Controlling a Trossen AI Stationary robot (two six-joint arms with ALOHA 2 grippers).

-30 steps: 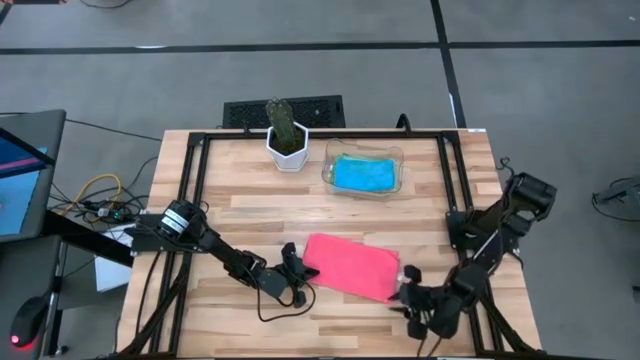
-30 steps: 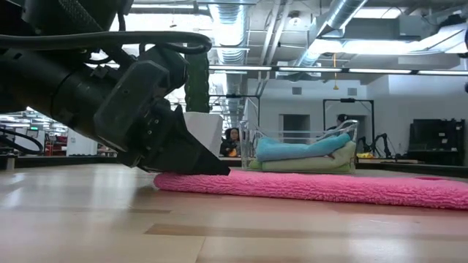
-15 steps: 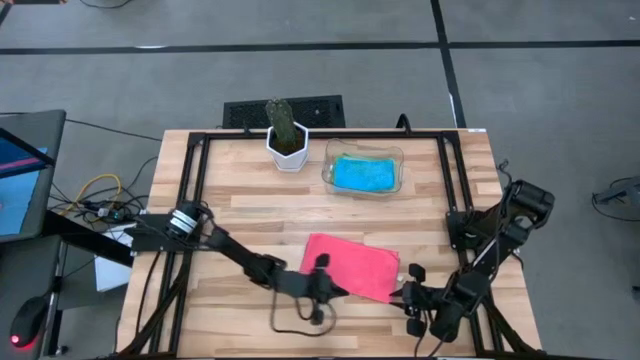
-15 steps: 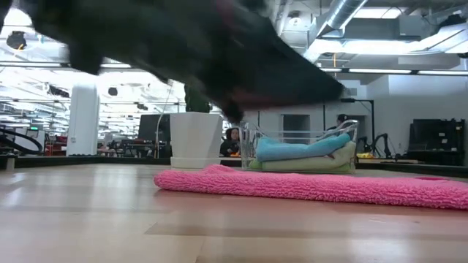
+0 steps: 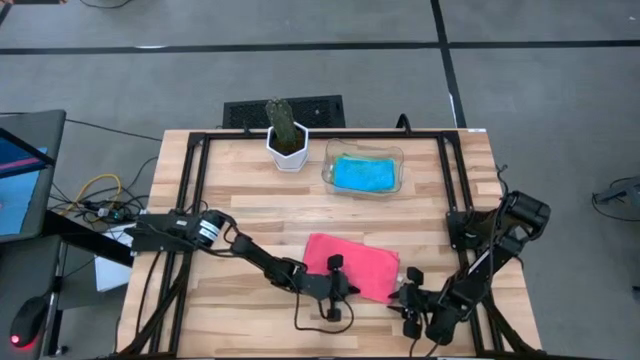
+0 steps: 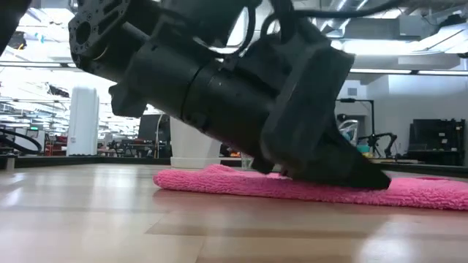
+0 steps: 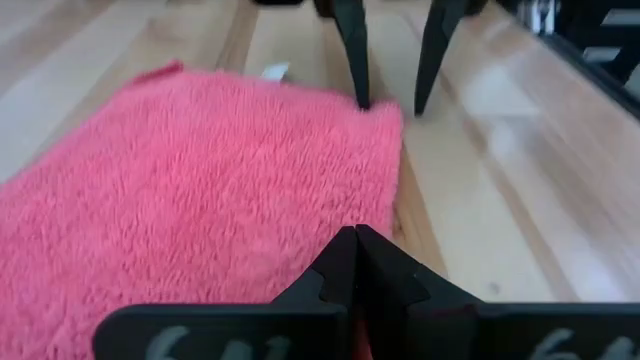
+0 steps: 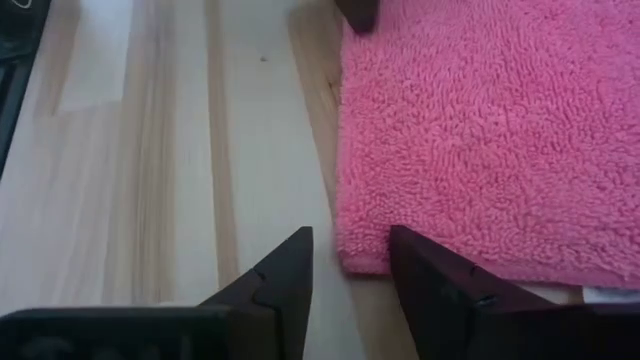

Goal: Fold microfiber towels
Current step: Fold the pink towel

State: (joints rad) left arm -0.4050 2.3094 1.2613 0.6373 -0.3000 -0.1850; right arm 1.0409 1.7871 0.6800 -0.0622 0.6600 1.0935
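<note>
Our folded hot-pink microfiber towel (image 5: 352,265) lies flat at the front of the pale wooden counter (image 5: 250,215). Since a second ago our closed left claw (image 5: 345,287) has slid onto it; our right claw (image 5: 400,296) stands parted at its corner.

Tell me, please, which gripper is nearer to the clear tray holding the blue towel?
Left. The left gripper, shut, rests on the pink towel, almost straight below the clear tray in the high view. The right gripper stands open at the towel's near right corner, slightly farther away.
</note>
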